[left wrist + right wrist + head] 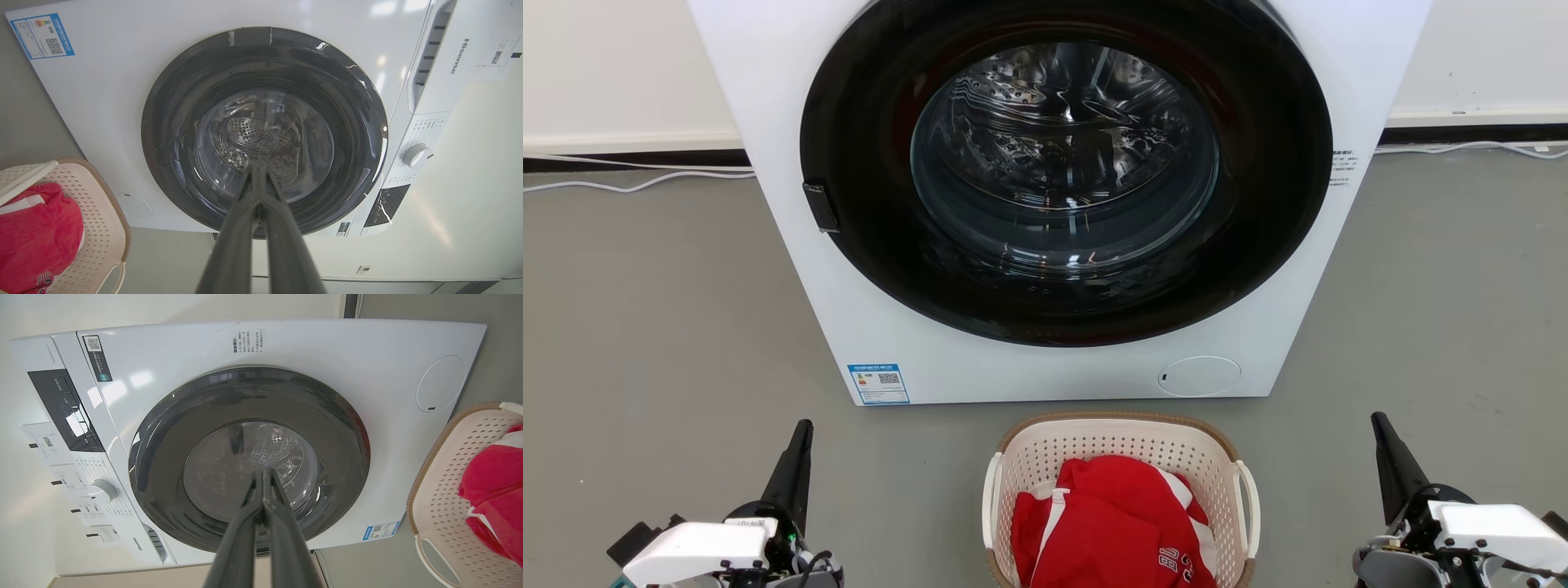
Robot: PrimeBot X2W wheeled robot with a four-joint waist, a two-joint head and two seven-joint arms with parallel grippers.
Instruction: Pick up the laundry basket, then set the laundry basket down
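Before one washer (792, 269): one laundry basket (1127, 449), one red garment (1111, 531); left fingers (795, 469), right fingers (1395, 465) clenched

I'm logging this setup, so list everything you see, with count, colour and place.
washer: one, white with dark round door, ahead on grey floor
laundry basket: one, cream with brown rim, on the floor before the washer
garment: one, red and white, in the laundry basket
label: one, blue, washer's lower left
cables: several, white, floor by wall
left gripper: one, dark, shut, lower left
right gripper: one, dark, shut, lower right
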